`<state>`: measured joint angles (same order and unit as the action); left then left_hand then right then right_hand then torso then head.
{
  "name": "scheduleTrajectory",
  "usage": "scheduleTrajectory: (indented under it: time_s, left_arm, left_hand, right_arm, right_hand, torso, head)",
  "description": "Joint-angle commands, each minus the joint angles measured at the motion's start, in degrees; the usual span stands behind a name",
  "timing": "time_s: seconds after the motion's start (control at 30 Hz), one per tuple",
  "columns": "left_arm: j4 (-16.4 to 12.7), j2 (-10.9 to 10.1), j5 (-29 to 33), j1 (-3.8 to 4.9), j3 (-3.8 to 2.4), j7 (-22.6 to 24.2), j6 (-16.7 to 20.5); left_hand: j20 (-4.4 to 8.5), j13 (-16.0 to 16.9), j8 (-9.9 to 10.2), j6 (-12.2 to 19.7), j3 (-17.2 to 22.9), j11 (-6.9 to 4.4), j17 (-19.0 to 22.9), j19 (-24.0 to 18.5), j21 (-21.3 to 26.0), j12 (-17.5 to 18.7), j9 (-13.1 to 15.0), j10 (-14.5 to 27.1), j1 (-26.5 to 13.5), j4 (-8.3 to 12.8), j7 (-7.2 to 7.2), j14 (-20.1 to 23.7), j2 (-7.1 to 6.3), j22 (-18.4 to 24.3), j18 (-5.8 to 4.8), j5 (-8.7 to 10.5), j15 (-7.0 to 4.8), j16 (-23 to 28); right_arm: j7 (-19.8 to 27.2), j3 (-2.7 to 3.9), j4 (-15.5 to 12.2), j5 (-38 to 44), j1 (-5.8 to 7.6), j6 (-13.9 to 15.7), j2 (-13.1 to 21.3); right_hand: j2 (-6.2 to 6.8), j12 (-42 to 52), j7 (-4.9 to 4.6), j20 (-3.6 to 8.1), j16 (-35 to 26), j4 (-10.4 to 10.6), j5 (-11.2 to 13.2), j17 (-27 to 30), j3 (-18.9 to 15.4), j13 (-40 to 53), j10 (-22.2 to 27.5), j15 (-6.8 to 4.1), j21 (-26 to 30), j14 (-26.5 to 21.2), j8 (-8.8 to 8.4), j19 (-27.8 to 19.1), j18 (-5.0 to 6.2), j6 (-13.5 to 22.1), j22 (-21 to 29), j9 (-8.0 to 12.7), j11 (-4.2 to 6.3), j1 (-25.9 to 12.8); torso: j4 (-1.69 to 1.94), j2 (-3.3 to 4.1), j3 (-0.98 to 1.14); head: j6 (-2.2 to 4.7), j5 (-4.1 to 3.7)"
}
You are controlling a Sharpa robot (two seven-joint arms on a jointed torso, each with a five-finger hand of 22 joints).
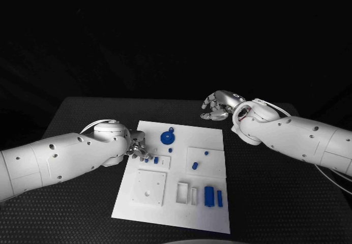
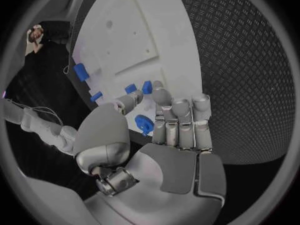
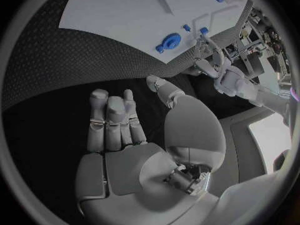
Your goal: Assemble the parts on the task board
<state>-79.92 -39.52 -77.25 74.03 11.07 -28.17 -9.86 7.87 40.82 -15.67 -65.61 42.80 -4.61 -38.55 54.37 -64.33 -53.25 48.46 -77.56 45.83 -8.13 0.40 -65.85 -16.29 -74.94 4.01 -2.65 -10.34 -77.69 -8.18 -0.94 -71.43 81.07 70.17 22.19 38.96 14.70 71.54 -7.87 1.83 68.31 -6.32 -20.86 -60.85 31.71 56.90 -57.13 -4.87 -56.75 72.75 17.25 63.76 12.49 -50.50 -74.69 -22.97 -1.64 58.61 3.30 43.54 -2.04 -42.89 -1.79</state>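
Observation:
The white task board (image 1: pixel 179 213) lies in the middle of the table. On it are a round blue part (image 1: pixel 168 136), two small blue pegs (image 1: pixel 151 160) in a raised square near the left edge, and two blue cylinders (image 1: pixel 213 196) near the front. My left hand (image 1: pixel 138 148) hovers at the board's left edge, its fingertips right by the two pegs (image 2: pixel 139 88); whether they touch is unclear. Its fingers (image 2: pixel 181 120) are bent and hold nothing. My right hand (image 1: pixel 218 105) hangs over the black table behind the board's far right corner, its fingers (image 3: pixel 115 120) partly curled and empty.
More blue parts (image 1: pixel 195 165) sit in the board's right half, beside a raised square plate (image 1: pixel 149 188) and narrow slots (image 1: pixel 182 193). The black table (image 1: pixel 279 203) spreads wide on both sides of the board. The right wrist view also shows the round part (image 3: pixel 169 41) and the left hand (image 3: pixel 209 60).

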Motion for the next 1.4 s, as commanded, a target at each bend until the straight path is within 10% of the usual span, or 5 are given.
scheduleTrajectory:
  time_s: [0.03, 0.63, 0.87, 1.0, 1.4]
  left_arm:
    - [0.5, -0.62, 0.27, -0.62, 0.33, -0.19, 2.03]
    - [3.01, -0.49, 19.06, -0.5, -2.64, 11.84, 21.01]
    - [2.22, 1.43, -4.15, -0.87, -2.15, 22.32, 27.63]
    - [2.18, 2.34, -10.14, -0.98, -1.07, 24.14, 27.02]
    - [3.74, 5.06, -16.63, -1.77, 0.74, 29.32, 27.11]
  left_hand:
    - [7.44, 0.08, 1.43, 1.74, -0.13, 0.07, -0.01, 0.15, 0.21, 0.07, -0.03, 0.15, 0.03, -0.25, 1.47, 0.16, -0.37, -0.34, 0.32, -0.12, -0.11, 0.25]
    - [4.96, -4.49, 2.54, 6.07, 0.72, 2.63, 3.73, -5.47, 6.38, 9.2, -0.81, 8.41, 6.66, 3.21, 3.95, 6.07, 0.99, 2.05, -1.25, -0.42, 3.08, 8.64]
    - [-1.03, -15.61, 4.41, 9.99, 1.65, 8.05, 8.35, -11.37, 13.04, 25.89, -4.02, 15.19, 22.87, 18.52, 6.37, 11.14, 4.75, 4.07, -1.74, -2.56, 9.25, 18.31]
    - [-1.62, -18.56, 4.5, 9.82, -0.01, 8.69, 8.73, -11.35, 13.91, 30.14, -5.37, 14.21, 23.44, 18.62, 5.64, 11.04, 1.85, 4.13, -1.47, -0.27, 9.8, 19.63]
    - [-1.72, -23.11, 5.72, 10.42, -6.31, 8.69, 8.56, -10.31, 14.89, 38.08, -8.67, 12.94, 23.66, 18.56, 4.79, 9.45, 2.23, 3.93, -0.95, -0.36, 9.61, 20.51]
  right_arm:
    - [0.09, 0.02, 0.07, 0.49, -0.02, -0.33, -0.09]
    - [0.12, 0.02, 0.19, 0.48, -0.03, -0.33, 0.03]
    - [0.34, 0.02, 0.3, 0.23, -0.03, -0.3, 0.11]
    - [0.52, 0.02, 0.49, -0.2, -0.03, -0.02, -0.02]
    - [0.91, 0.02, 0.49, -0.71, -0.03, -0.14, -0.24]
  right_hand:
    - [-0.04, 0.35, -0.39, 0.06, -0.25, 0.07, -0.32, 0.07, -0.28, -0.07, 0.31, 0.36, 0.35, 0.2, -0.23, 0.17, 2.51, 0.0, -0.1, 0.08, -0.14, -0.68]
    - [-0.06, 0.36, -0.4, 0.05, -0.26, 0.11, -0.38, 0.07, -0.3, -0.09, 0.32, 0.37, 0.36, 0.2, -0.23, 0.16, 2.51, 0.01, -0.1, 0.08, -0.15, -0.75]
    - [-0.05, 0.36, -0.44, 0.05, -0.27, 0.04, -0.37, 0.07, -0.25, -0.1, 0.35, 0.39, 0.39, 0.18, -0.29, 0.12, 2.51, 0.12, -0.1, 0.11, -0.18, -0.65]
    - [-0.14, 0.33, -0.49, 0.04, -0.3, 0.06, -0.31, 0.08, -0.15, -0.12, 0.42, 0.44, 0.44, 0.13, -0.33, 0.06, 2.51, 0.19, -0.1, 0.13, -0.23, -0.6]
    - [-0.17, -1.16, -0.92, -1.04, -2.32, 0.08, 0.1, 1.2, 0.79, -1.14, 2.1, 0.91, 2.12, -1.84, -0.66, -2.1, 2.51, 0.92, 0.28, 0.28, -0.68, -0.47]
  torso:
    - [-0.02, 0.0, -0.01]
    - [-0.03, 0.04, 0.11]
    - [-0.01, 0.09, 0.06]
    - [-0.15, 0.12, 0.03]
    - [-0.09, 0.08, 0.08]
  head:
    - [0.24, 0.0]
    - [1.11, -0.35]
    - [1.73, -0.41]
    - [1.92, -0.48]
    - [2.72, -0.48]
